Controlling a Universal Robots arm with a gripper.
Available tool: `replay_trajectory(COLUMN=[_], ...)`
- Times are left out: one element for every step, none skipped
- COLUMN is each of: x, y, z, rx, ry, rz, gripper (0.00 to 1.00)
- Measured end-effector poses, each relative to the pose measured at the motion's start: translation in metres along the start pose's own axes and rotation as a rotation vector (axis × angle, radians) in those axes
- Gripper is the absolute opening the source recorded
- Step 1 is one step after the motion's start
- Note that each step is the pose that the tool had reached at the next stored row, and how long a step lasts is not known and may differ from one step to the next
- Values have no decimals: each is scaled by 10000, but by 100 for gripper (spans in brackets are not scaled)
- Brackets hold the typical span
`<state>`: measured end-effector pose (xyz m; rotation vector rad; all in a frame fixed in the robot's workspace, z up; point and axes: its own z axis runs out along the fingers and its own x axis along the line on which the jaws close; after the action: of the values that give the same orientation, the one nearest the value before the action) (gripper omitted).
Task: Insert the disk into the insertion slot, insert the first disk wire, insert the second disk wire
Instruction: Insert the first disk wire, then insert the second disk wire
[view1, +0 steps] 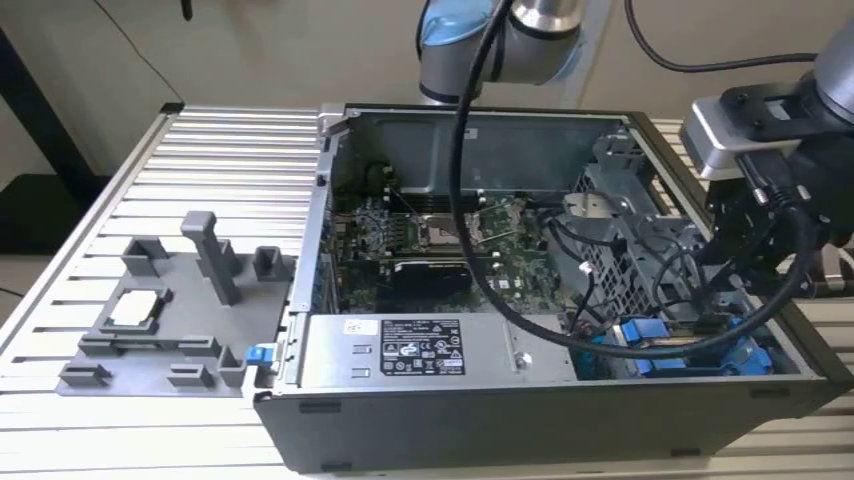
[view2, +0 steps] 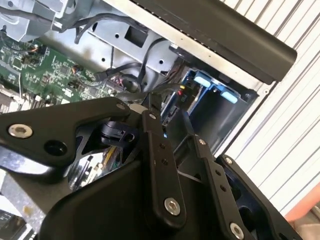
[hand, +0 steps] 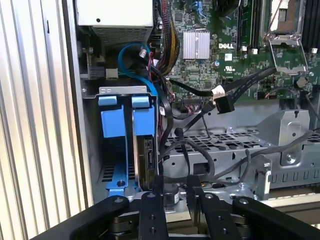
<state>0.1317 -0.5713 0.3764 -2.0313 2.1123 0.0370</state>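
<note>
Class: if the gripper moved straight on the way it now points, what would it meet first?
Most likely the black wires just ahead of the gripper, beside the disk standing in the slot. Depth is hard to judge here.

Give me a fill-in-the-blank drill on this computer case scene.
The slot has ___ plastic rails.
The circuit board in the case is ___.
The grey tray lies on the exterior view's ___ of the case.
The gripper hangs near the slot, at the case's end on the exterior view's ___.
Missing words: blue; green; left; right.
</note>
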Motion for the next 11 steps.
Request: replay_trajectory(x=[-23,-47,-70,-95,-119,-150,-186,-223,-258,-296,-331], y=[22,43,63,85,104,122,137,152,167,182,196], z=[2,3,4,5,7,10,14,19,24,27,31], rx=[0,0,1,1,1,2,2,3,3,4,4], ry=[4,9,14,18,22,36,58,79,97,118,136], rz=[0,-1,-1,-2,-3,-5,-8,-10,-13,-16,-18], gripper=[33,33,33,33,33,33,33,33,33,33,33])
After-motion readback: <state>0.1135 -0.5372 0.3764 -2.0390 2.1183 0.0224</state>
